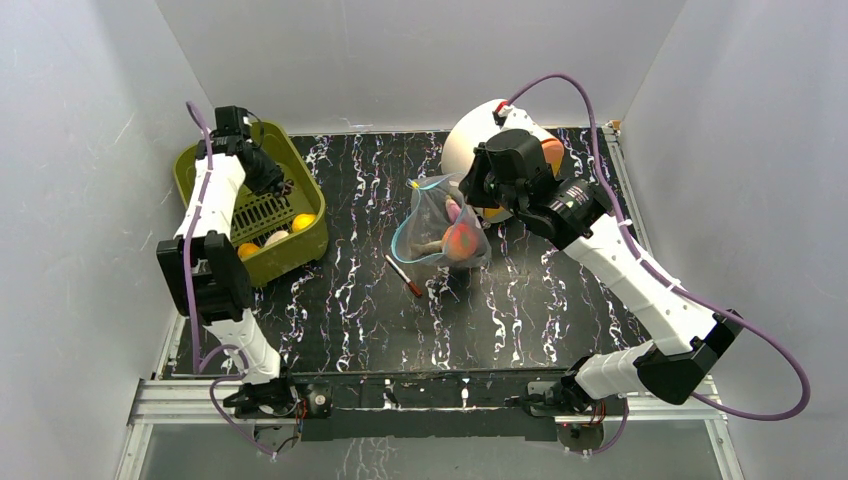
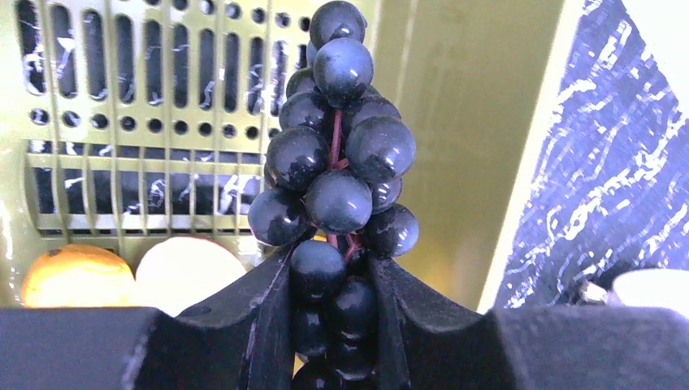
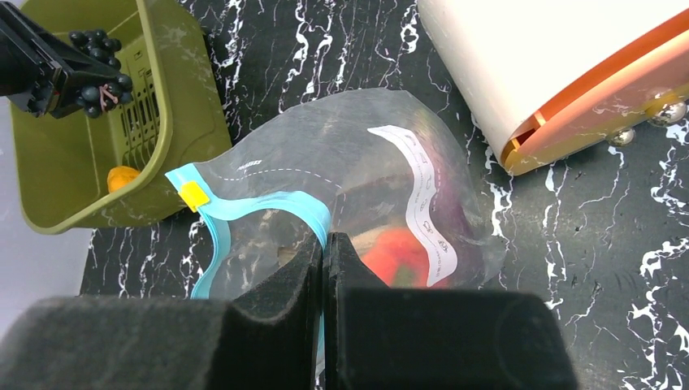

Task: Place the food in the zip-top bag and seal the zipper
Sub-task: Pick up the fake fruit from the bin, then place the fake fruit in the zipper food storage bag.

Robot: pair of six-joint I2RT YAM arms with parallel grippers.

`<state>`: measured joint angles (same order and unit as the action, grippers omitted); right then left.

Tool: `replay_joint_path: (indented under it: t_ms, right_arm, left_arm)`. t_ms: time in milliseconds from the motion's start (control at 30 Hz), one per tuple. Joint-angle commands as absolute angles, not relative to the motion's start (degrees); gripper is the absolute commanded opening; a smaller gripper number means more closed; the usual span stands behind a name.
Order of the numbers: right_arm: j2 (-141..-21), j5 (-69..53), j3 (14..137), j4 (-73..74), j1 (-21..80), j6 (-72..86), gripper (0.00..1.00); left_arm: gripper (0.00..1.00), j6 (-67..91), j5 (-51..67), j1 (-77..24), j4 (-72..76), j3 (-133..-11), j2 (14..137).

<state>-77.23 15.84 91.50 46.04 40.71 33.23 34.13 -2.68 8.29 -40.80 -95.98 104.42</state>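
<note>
The left pincer [image 2: 331, 266] grips the grape cluster [image 2: 337, 162] tightly, with the olive basket [image 2: 439, 122] right behind it. The right pincer [image 3: 325, 244] pinches closed on the zipper [image 3: 252, 207] of the zip-top bag [image 3: 357, 154], which spreads ahead of its fingers.

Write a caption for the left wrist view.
Left fingers clamp a dark grape cluster above the olive-green slotted basket, where an orange fruit and a pale ball lie.
</note>
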Motion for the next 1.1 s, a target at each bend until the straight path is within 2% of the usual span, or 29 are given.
replay_joint_path:
  t_ms: [0,400,833,1067]
  right_arm:
    - [-75.56,14.93,93.08,42.63,40.38,34.88,0.0]
    - [-77.09,14.45,93.6,42.22,40.33,35.11,0.0]
    - [-79.6,13.6,93.25,39.19,38.68,31.67,0.0]
    - [-81.21,12.47,92.53,36.23,38.5,28.64,0.0]
  left_arm:
    - [0.26,34.59,-1.19,6.71,-42.79,-98.7,99.48]
    - [0.27,32.4,4.17,2.91,-46.6,-103.42,94.55]
    - [0.29,32.23,26.09,1.87,-53.22,-104.05,89.71]
    - [0.29,32.53,40.09,1.13,-50.8,-101.11,87.15]
